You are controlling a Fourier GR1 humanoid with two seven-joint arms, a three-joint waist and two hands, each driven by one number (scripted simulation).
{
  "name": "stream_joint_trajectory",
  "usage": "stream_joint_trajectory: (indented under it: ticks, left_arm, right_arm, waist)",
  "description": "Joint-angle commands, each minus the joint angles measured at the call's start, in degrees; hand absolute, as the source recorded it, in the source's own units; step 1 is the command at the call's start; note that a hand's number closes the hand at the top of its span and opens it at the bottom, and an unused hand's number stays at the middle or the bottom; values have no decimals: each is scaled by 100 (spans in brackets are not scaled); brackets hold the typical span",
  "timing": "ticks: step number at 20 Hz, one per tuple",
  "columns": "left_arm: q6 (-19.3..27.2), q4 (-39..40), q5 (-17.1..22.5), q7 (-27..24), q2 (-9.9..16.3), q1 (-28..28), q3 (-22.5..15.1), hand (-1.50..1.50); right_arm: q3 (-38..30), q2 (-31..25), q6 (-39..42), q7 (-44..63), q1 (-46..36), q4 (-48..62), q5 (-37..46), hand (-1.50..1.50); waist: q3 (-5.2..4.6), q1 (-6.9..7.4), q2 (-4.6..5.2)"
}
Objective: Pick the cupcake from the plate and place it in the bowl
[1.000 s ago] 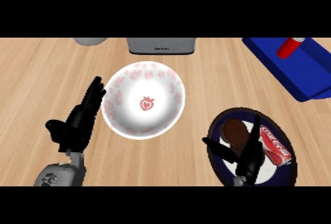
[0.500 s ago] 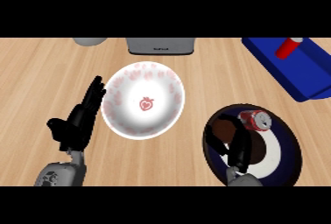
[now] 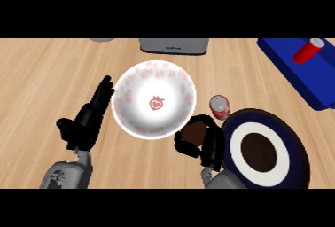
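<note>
1. The right hand (image 3: 204, 144) is curled round the cupcake (image 3: 193, 132), held between plate (image 3: 296, 170) and bowl (image 3: 155, 99).
2. Carry it over the bowl's rim before lowering.
3. The left hand (image 3: 88, 117) rests open beside the bowl.

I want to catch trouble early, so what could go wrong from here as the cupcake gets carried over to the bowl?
1. The right hand curls round the cupcake low, right beside the bowl; without more lift it might bump the rim and shove the bowl.
2. A red can stands between the bowl and the plate, close to that hand; a sideways swing could knock it.
3. The left hand rests open against the bowl's far side, so a pushed bowl may press into it.
</note>
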Motion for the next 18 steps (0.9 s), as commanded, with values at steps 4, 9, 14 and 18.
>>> stream_joint_trajectory:
  ticks: [4,9,14,18]
  left_arm:
    - [-192,150,-26,85,-78,-299,-249,0]
    - [-148,252,-95,51,-209,-324,-377,0]
    - [-61,356,-134,84,-250,-336,-351,0]
    - [-39,349,-118,190,-231,-401,-295,0]
  right_arm:
    - [1084,39,-526,875,-1679,14,46,150]
    - [1222,39,-820,1385,-2642,441,620,150]
    - [1166,39,-643,2168,-3579,952,1083,150]
    - [976,39,-232,3004,-4426,1356,1299,150]
  waist:
    - [2,619,58]
    - [-38,547,-33]
    - [-56,456,-99]
    - [-62,451,-158]
